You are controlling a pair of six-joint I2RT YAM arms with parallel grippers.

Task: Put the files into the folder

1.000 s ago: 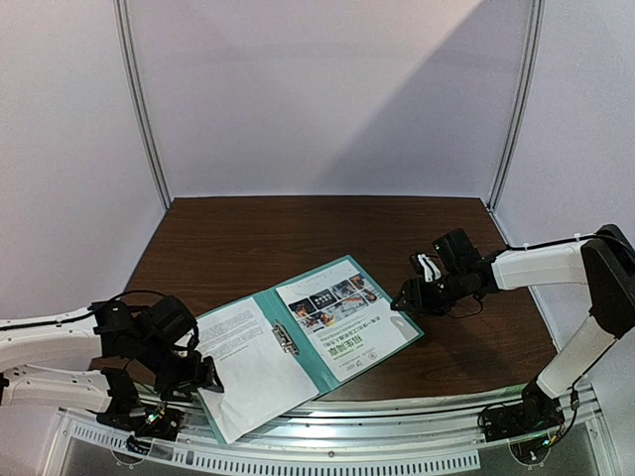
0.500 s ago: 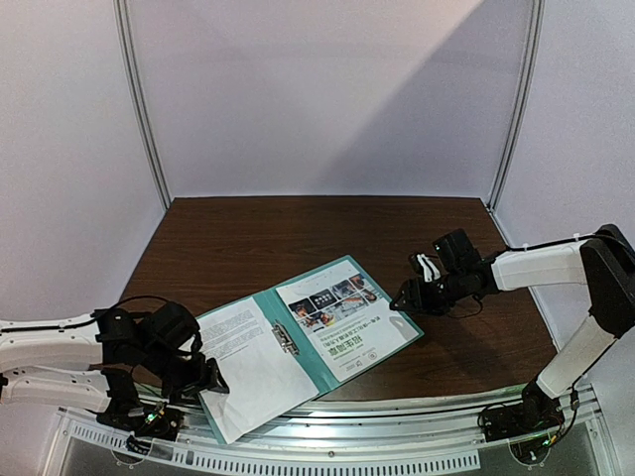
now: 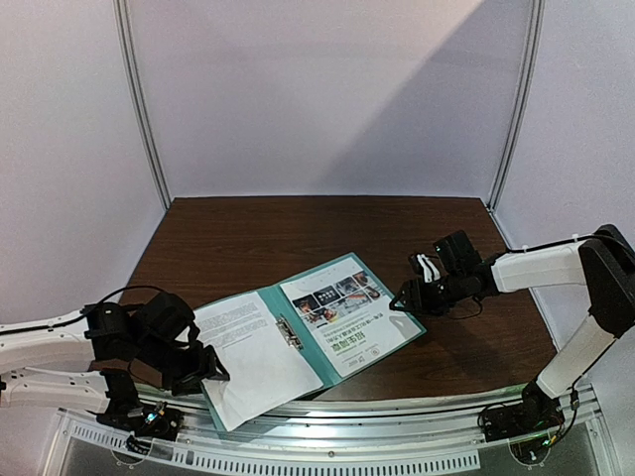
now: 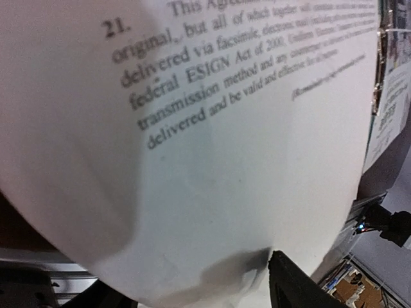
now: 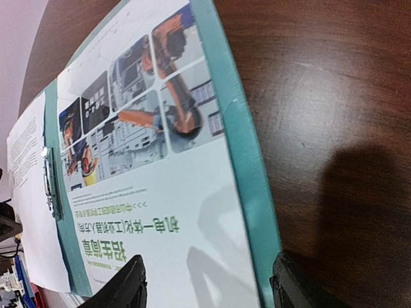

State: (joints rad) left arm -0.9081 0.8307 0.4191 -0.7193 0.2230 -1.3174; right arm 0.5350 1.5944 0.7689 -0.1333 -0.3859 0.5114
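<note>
Left gripper (image 3: pixel 210 375) low at near-left bench (image 3: pixel 258 233) edge, fingers spread, near corner of plain text sheet (image 3: pixel 243 357) sagging between them. That sheet lies on left flap of open teal folder (image 5: pixel 237 147), its near end overhanging flap. Metal clip (image 3: pixel 290 333) on spine. Colour-photo sheet (image 3: pixel 347 322) flat on right flap, so 2 sheets rest on folder. Right gripper (image 3: pixel 399 302) at folder's right edge, fingers spread, 1 over photo sheet, 1 over wood.

Black left claw (image 3: pixel 214 375) and right claw (image 3: pixel 398 301) cap white, black-jointed links (image 3: pixel 541 266).
</note>
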